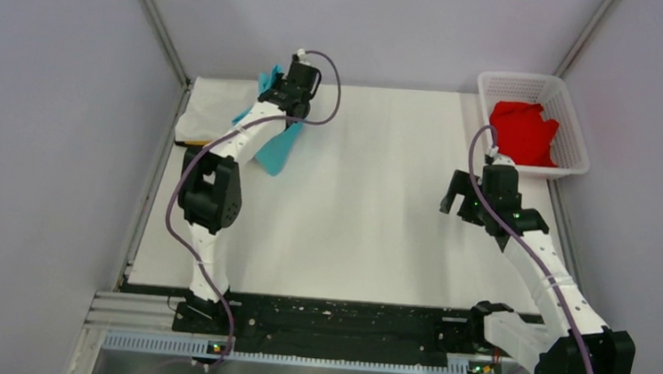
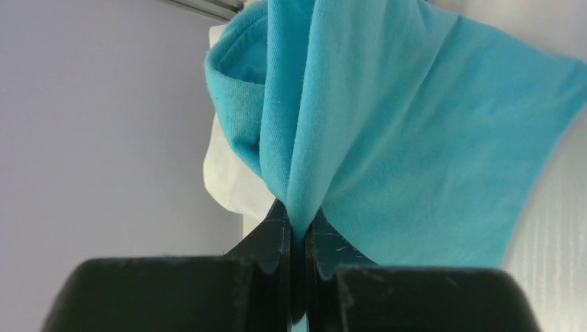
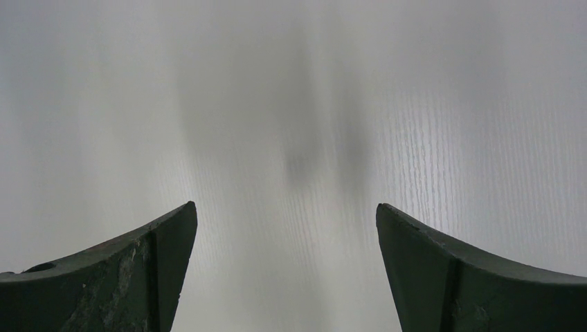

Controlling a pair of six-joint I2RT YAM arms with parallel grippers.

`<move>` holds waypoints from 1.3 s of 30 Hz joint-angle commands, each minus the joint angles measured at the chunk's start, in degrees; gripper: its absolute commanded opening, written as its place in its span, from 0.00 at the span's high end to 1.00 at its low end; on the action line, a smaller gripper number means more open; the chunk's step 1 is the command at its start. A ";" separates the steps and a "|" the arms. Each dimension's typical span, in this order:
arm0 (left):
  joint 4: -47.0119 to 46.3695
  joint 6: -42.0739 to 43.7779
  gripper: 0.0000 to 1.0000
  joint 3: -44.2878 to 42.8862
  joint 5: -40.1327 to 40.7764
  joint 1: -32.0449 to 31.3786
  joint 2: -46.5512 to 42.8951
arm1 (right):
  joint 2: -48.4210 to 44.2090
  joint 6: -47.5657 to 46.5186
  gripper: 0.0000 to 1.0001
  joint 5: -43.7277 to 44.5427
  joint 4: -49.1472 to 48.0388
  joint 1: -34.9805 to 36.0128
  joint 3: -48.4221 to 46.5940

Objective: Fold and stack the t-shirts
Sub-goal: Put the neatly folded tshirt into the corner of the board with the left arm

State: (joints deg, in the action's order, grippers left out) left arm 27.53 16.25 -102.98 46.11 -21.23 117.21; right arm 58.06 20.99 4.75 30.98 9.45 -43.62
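The turquoise t-shirt [image 1: 275,151] hangs bunched over the far left corner of the worktop [image 1: 371,208], a fold of it clamped between the left fingers [image 2: 275,238]. Beneath it at that corner lies a stack of folded shirts, a white one on top. The red t-shirt [image 1: 522,130] sits crumpled in the basket [image 1: 520,78] at the far right corner. The right fingers [image 3: 156,266] stand wide apart, holding nothing, near the right edge. The task looks well along: a tidy stack shows, and only the red shirt remains to fold.
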 commanded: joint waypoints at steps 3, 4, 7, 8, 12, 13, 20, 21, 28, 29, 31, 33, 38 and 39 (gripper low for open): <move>-1.33 3.16 1.00 -6.36 1.04 1.84 -6.60 | -2.13 -0.53 0.01 1.29 -0.57 -0.26 -1.49; -0.92 3.03 1.00 -7.02 1.04 2.10 -6.88 | -2.35 -0.55 0.01 1.39 -0.62 -0.23 -1.41; -0.35 2.81 1.00 -7.43 -0.11 2.42 -8.33 | -2.62 -0.38 0.01 1.41 -0.83 -0.24 -1.12; -0.32 2.75 1.00 -7.56 -0.40 2.50 -8.77 | -2.64 -0.37 0.01 1.33 -0.83 -0.30 -1.12; 0.22 1.97 1.00 -8.21 -2.09 2.60 -10.98 | -2.54 -0.34 0.01 1.25 -0.93 -0.23 -1.12; 0.12 1.80 1.00 -8.30 -2.67 2.60 -11.49 | -2.66 -0.41 0.01 1.28 -0.97 -0.25 -1.12; 1.39 0.60 1.00 -10.92 -3.87 3.52 -11.91 | -3.16 0.00 0.01 3.67 -0.68 -0.24 -1.01; 1.52 0.35 1.00 -10.95 -4.12 3.90 -11.80 | -3.36 0.01 0.01 3.85 -0.70 -0.25 -1.03; 1.98 -1.36 1.00 -11.19 -6.99 7.82 -8.16 | -3.66 -0.01 0.01 5.00 -0.51 -0.23 -0.90; 1.75 -1.39 1.00 -11.27 -7.34 8.54 -7.41 | -3.35 -0.01 0.01 5.12 -0.51 -0.24 -0.94; 1.11 -1.60 1.00 -11.60 -8.04 10.23 -5.48 | -2.81 -0.07 0.01 5.28 -0.40 -0.26 -1.10; 1.64 -1.94 1.00 -12.72 -9.93 12.00 -3.33 | -2.03 -0.12 0.01 5.39 -0.15 -0.24 -1.36; 1.30 -3.92 1.00 -15.11 -14.63 16.57 1.76 | -0.63 -0.25 0.01 6.54 0.80 -0.30 -2.12; 1.21 -4.32 1.00 -16.11 -14.87 17.79 2.89 | -0.64 -0.37 0.01 6.66 0.81 -0.29 -2.17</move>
State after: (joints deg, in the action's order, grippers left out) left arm 31.29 14.46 -114.48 34.68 -6.81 117.30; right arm 57.01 21.02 9.56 31.33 9.45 -43.59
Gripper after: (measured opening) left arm 0.059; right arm 0.985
